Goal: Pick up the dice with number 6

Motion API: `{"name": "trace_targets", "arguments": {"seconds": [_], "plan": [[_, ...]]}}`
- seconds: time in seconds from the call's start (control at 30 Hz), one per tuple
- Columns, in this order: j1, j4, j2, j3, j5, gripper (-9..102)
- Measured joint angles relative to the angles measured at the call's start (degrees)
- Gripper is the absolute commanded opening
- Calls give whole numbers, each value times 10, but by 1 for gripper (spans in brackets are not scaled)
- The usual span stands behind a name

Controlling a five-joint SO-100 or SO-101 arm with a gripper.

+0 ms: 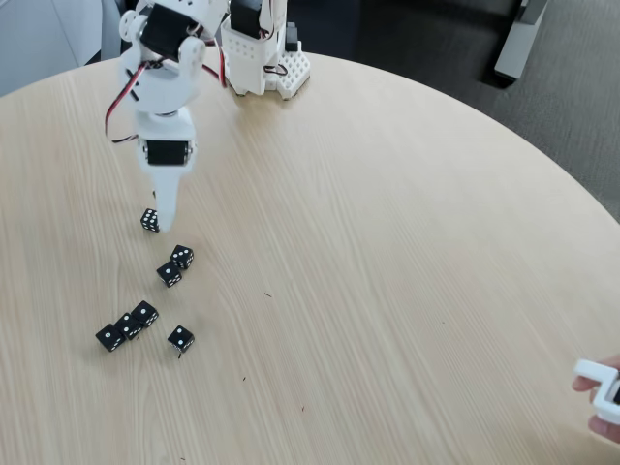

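Note:
The dice with number 6 [150, 220] is a tiny black cube with a crowded white-pip face, lying on the pale wooden table [387, 242] at the left. My white gripper [161, 225] points straight down at it. One tapered white finger [168, 205] stands right against the die's right side, its tip at table level. The other finger is hidden, so I cannot tell whether the jaws are open or shut on the die.
Several other black dice lie nearer the camera: two [181, 257] [170, 274] just below the gripper, a cluster [127, 325] at lower left, one [180, 338] beside it. The arm's base [262, 58] stands at the table's far edge. A hand holding something white [603, 387] is at lower right.

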Motion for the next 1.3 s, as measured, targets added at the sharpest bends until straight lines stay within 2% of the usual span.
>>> {"name": "trace_targets", "arguments": {"seconds": [0.37,0.7,0.83,1.1,1.3], "plan": [[7,-31,-34,0,4,24],[9,-33,-34,0,55,20],[45,-33,-34,0,70,20],[76,-33,-34,0,67,21],[68,-33,-34,0,21,22]]}}
